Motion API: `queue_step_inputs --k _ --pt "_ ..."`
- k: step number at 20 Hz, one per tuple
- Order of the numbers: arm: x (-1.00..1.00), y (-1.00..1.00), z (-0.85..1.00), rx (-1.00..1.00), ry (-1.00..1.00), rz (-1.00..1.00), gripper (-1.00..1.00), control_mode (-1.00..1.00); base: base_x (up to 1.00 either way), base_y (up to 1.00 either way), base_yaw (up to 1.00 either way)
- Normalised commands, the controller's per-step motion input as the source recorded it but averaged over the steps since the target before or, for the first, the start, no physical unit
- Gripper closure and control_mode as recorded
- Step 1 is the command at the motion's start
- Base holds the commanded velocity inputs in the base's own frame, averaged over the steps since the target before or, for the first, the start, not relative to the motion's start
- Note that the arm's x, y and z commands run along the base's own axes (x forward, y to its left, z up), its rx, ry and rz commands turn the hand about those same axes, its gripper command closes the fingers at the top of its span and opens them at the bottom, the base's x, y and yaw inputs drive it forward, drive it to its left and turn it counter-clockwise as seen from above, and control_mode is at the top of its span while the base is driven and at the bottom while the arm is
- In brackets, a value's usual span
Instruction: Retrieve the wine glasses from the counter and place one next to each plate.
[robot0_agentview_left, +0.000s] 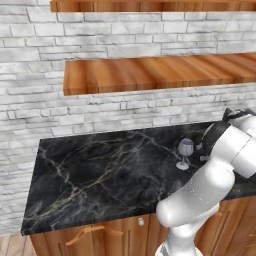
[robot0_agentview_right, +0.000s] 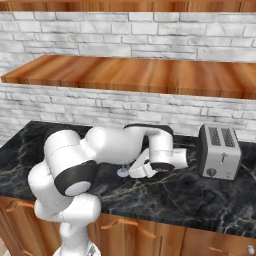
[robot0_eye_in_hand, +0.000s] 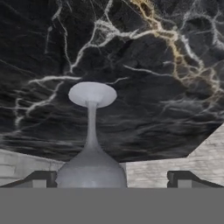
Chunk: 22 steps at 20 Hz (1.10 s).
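We have the gripper (robot0_eye_in_hand: 109, 178) sideways, jaws spread wide and empty just to the right of the wine glass (robot0_agentview_left: 185, 152) standing upright on the counter (robot0_agentview_left: 100, 175), left of the toaster (robot0_agentview_right: 219, 151).

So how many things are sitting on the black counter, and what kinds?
Wine glass: 1
Toaster: 1
Total on the counter: 2
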Motion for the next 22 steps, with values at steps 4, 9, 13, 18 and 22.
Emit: queue_step_inputs --k 4,9,13,18,22 --pt "0.13 0.0 -0.35 0.0 0.18 0.0 -1.0 -1.0 0.0 0.0 0.0" --pt "0.01 0.0 -0.24 0.01 0.21 0.0 -1.0 -1.0 0.0 0.0 0.0" --pt "0.17 0.0 -0.16 0.01 0.05 0.0 -1.0 -1.0 0.0 0.0 0.0" --pt "0.24 0.1 -0.18 0.0 -0.01 0.0 -1.0 -1.0 0.0 0.0 0.0" --pt "0.05 0.13 -0.09 0.0 0.0 0.0 -1.0 -1.0 0.0 0.0 0.0"
